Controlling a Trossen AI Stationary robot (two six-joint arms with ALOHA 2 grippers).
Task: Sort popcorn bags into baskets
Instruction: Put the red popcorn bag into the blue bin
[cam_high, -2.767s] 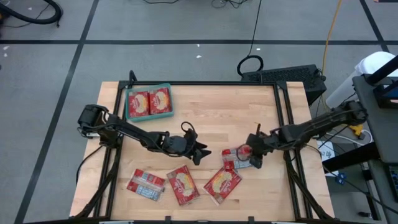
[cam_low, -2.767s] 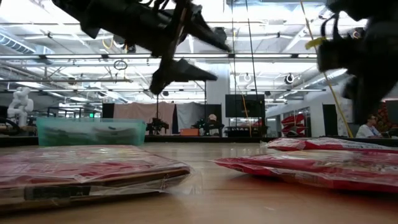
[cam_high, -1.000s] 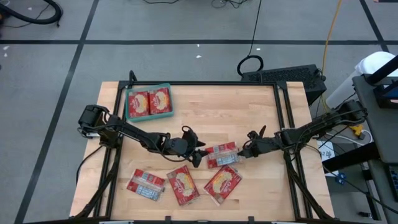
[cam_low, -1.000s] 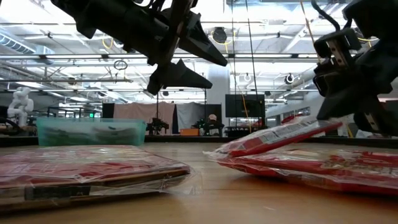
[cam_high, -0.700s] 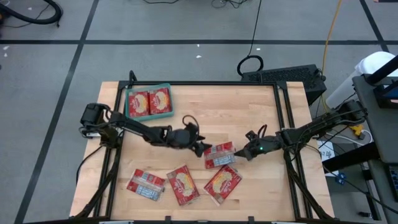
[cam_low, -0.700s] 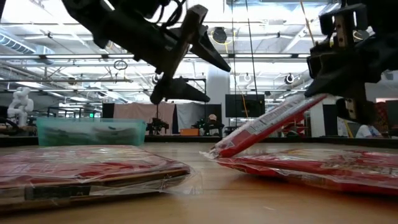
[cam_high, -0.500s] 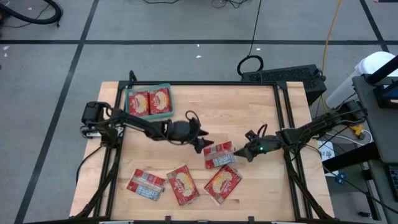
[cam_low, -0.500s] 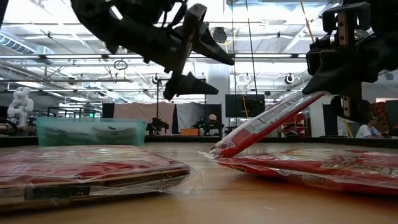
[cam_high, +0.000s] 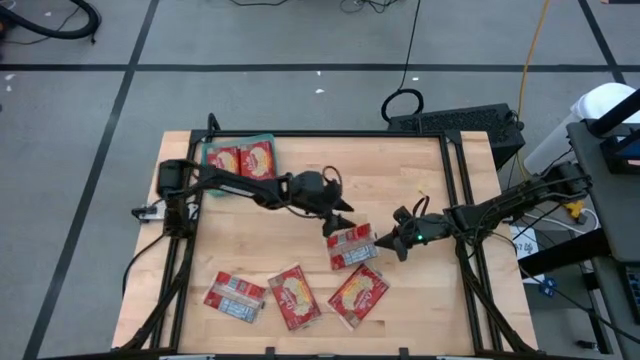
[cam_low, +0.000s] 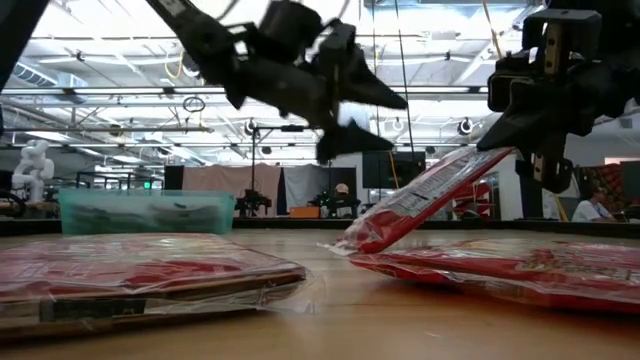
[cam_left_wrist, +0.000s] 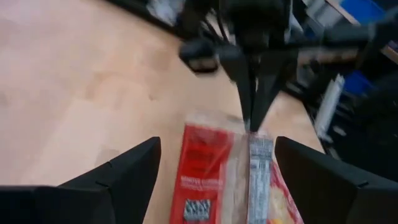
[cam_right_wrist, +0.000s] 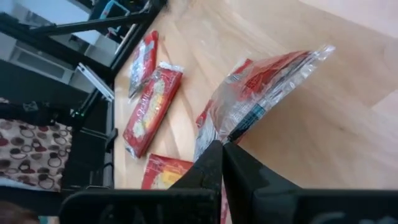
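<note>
A red popcorn bag (cam_high: 350, 247) sits tilted at mid-table, my right gripper (cam_high: 396, 240) shut on its right end. My left gripper (cam_high: 346, 212) hovers open just beyond the bag's far edge, a little above it; in the left wrist view its fingers (cam_left_wrist: 127, 177) stand either side of the bag (cam_left_wrist: 227, 165) without touching. Three more popcorn bags (cam_high: 293, 297) lie flat near the table's near edge. The teal basket (cam_high: 207, 170) at the far left holds two bags (cam_high: 241, 163). My right gripper pinches the bag's right-hand sealed edge (cam_right_wrist: 235, 132) between its two fingers (cam_low: 527, 128). They come in from the table's right, slanting down. That end is lifted, so the bag slopes down to its left end (cam_low: 347, 243), which rests on the table.
The table's black frame rails (cam_high: 462, 200) run along both sides. Bare wood (cam_high: 400, 170) lies between the basket and the right arm. A black box sits just past the far right corner.
My left gripper has swung from the near left of the held bag toward the far edge and right, ending above the bag's far side. My right gripper has raised the bag's right end, so the bag tilts more steeply while its left end stays down.
</note>
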